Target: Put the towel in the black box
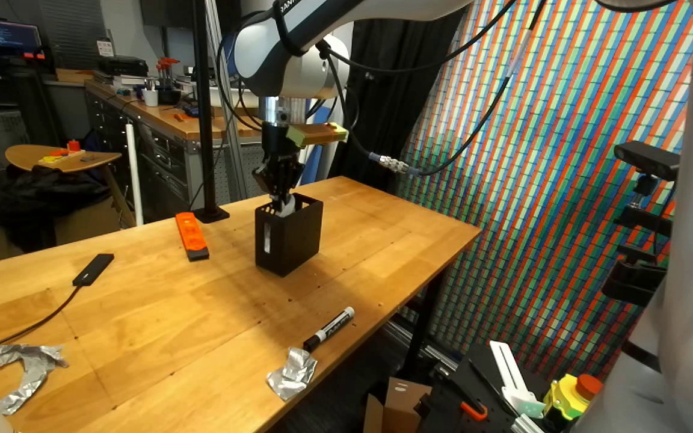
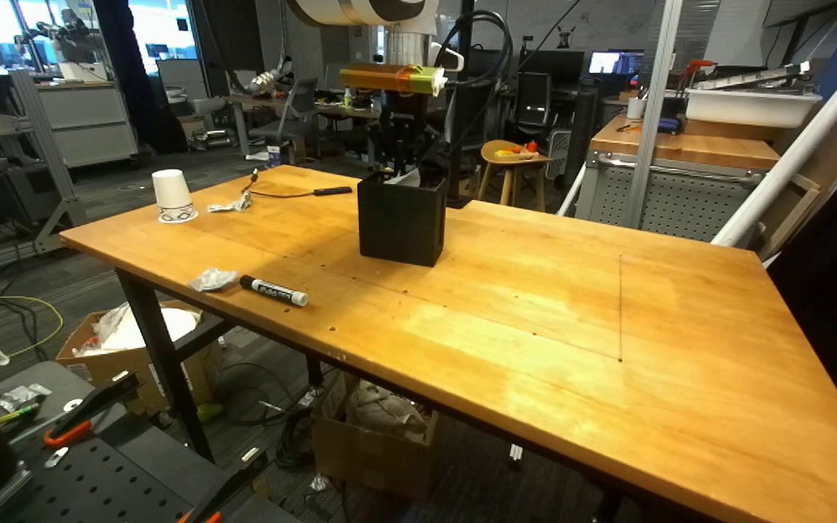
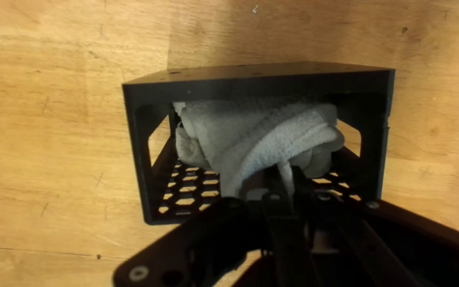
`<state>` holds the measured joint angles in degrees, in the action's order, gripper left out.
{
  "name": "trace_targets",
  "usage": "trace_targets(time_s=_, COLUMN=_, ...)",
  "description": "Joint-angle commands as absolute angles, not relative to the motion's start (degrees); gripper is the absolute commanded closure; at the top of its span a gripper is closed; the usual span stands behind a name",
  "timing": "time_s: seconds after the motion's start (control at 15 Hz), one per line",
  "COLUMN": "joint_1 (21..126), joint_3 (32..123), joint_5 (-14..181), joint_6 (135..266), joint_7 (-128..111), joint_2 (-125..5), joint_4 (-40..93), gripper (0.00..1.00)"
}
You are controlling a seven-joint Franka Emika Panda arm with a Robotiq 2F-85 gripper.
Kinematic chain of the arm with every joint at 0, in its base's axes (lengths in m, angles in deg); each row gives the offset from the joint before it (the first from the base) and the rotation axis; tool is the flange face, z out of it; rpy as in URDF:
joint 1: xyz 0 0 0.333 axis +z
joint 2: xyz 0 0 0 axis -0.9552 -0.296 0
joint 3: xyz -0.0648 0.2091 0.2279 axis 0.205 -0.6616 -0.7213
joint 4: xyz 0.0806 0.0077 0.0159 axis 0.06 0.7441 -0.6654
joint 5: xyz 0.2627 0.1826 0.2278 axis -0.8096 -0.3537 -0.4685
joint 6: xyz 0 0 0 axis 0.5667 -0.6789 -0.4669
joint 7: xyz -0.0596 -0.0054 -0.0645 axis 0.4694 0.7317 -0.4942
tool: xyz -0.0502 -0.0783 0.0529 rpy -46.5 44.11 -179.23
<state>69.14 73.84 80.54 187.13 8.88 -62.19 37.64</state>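
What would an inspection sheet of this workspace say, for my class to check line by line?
Surface: wooden tabletop, with small dark holes.
Job's things: towel bunched inside the upright black box, part showing at the opening.
Clutter: marker, two pieces of crumpled foil, white cup, orange-and-black object, use unclear.
Gripper: pinching part of the towel at the box's opening.
Cables: black lead from a small black device; black cable looping beside the robot arm.
Surroundings: workbench, wooden stool, cardboard boxes on the floor.
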Motion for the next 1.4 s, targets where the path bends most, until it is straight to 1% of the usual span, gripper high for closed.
trace_targets(time_s=0.0, joint_1=69.6, joint_3=74.1, joint_5=81.6, joint_6=186.6, joint_7=8.2, joint_2=-61.2, joint_4=37.7, gripper=1.00)
trace_targets(time_s=0.27, joint_1=69.6, joint_3=74.1, joint_5=81.9, joint_6=186.7, joint_7=8.4, joint_2=-61.0, joint_4=37.8, gripper=0.87)
trace_targets(time_s=0.4, joint_1=69.5, joint_3=74.1, joint_5=82.0, joint_6=186.8, joint_7=8.4, joint_2=-60.9, joint_4=37.8, gripper=0.67)
trace_targets(time_s=0.47, joint_1=69.5, joint_3=74.2, joint_5=82.1, joint_6=186.8, joint_7=8.4, joint_2=-60.9, joint_4=37.8, gripper=0.62)
trace_targets(time_s=0.53, joint_1=69.5, joint_3=74.2, joint_5=82.2, joint_6=186.8, joint_7=8.4, joint_2=-60.8, joint_4=37.8, gripper=0.61)
trace_targets(time_s=0.6, joint_1=69.5, joint_3=74.2, joint_5=82.3, joint_6=186.8, joint_7=8.4, joint_2=-60.7, joint_4=37.8, gripper=0.56)
trace_targets(time_s=0.73, joint_1=69.4, joint_3=74.3, joint_5=82.4, joint_6=186.7, joint_7=8.3, joint_2=-60.2, joint_4=38.1, gripper=0.54)
trace_targets(time_s=0.8, joint_1=69.3, joint_3=74.4, joint_5=82.4, joint_6=186.6, joint_7=8.3, joint_2=-59.7, joint_4=38.2, gripper=0.43)
trace_targets(time_s=0.87, joint_1=69.1, joint_3=74.5, joint_5=82.2, joint_6=186.5, joint_7=8.4, joint_2=-59.1, joint_4=38.2, gripper=0.44)
trace_targets(time_s=0.93, joint_1=69.0, joint_3=74.6, joint_5=82.1, joint_6=186.5, joint_7=8.4, joint_2=-58.7, joint_4=38.2, gripper=0.40)
trace_targets(time_s=1.0, joint_1=68.9, joint_3=74.7, joint_5=82.0, joint_6=186.2, joint_7=8.5, joint_2=-58.2, joint_4=38.1, gripper=0.42)
trace_targets(time_s=1.13, joint_1=68.8, joint_3=75.0, joint_5=82.1, joint_6=186.1, joint_7=8.3, joint_2=-57.4, joint_4=38.0, gripper=0.51)
trace_targets(time_s=1.2, joint_1=68.8, joint_3=75.1, joint_5=82.1, joint_6=186.0, joint_7=8.2, joint_2=-57.1, joint_4=38.0, gripper=0.61)
trace_targets(time_s=1.27, joint_1=68.8, joint_3=75.1, joint_5=82.0, joint_6=185.9, joint_7=8.2, joint_2=-56.8, joint_4=37.9, gripper=0.63)
trace_targets(time_s=1.33, joint_1=68.8, joint_3=75.1, joint_5=82.0, joint_6=185.9, joint_7=8.2, joint_2=-56.6, joint_4=38.0, gripper=0.77)
